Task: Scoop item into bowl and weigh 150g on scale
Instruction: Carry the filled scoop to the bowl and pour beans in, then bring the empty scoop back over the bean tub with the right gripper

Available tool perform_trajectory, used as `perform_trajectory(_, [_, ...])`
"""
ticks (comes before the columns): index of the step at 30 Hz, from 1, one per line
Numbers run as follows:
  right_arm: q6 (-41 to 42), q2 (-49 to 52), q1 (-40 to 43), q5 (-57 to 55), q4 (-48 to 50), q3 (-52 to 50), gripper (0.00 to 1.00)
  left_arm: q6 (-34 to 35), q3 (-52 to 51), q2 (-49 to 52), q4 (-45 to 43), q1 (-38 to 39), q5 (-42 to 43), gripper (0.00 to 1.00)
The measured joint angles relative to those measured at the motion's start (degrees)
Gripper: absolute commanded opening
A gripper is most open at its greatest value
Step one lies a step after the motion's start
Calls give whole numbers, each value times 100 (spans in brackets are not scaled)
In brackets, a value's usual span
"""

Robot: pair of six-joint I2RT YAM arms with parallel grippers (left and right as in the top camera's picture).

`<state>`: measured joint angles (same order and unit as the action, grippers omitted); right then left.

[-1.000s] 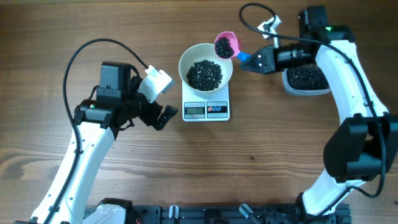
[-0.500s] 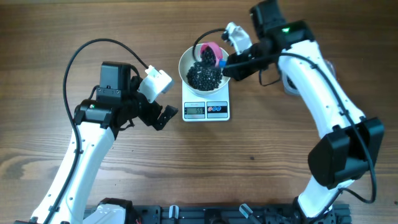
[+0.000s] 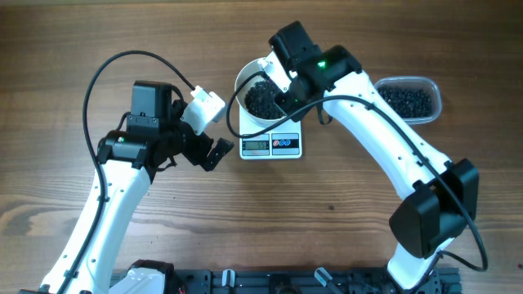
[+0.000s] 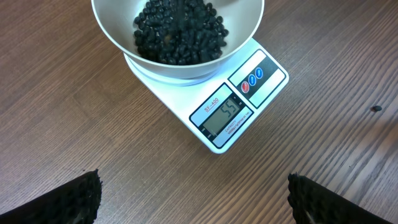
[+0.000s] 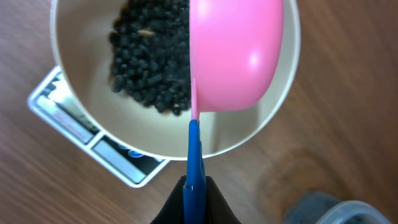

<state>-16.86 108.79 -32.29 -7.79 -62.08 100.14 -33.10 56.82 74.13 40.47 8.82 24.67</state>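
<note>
Tipping scoop (image 5: pixel 236 56) over bowl (image 5: pixel 124 134) on scale (image 4: pixel 233 112).
The blue handle (image 5: pixel 194 149) is clamped in the right pincer (image 5: pixel 194 186). Its long axis runs straight ahead, so the tipped pink cup is held directly above the beans (image 5: pixel 149 62) heaped in the bowl. The left pincer (image 4: pixel 196 199) is held apart, idle, left of the scale. The supply container (image 3: pixel 409 100) lies on the right arm's side.

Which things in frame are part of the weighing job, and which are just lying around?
In the job: black beads, white bowl, scale under it, pink scoop in the right gripper, clear container of more beads.
Lying about: left gripper, open and holding nothing; dark speck on the table, maybe a stray bead.
</note>
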Motion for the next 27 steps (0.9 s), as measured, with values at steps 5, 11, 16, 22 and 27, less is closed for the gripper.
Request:
perform_trajectory(5, [-127, 0, -107, -365, 59, 0, 4, -2, 0, 0, 0, 0, 0, 100])
perform_trajectory(11, [-140, 0, -127, -415, 175, 0, 4, -2, 0, 0, 0, 0, 0, 100])
perform_trajectory(16, [-87, -9, 101, 168, 269, 0, 4, -2, 0, 0, 0, 0, 0, 100])
perform_trajectory(22, [103, -337, 1032, 1049, 278, 0, 4, 0, 0, 0, 0, 0, 0, 100])
perform_trajectory(27, [319, -841, 2009, 1873, 269, 11, 4, -2, 0, 0, 0, 0, 0, 100])
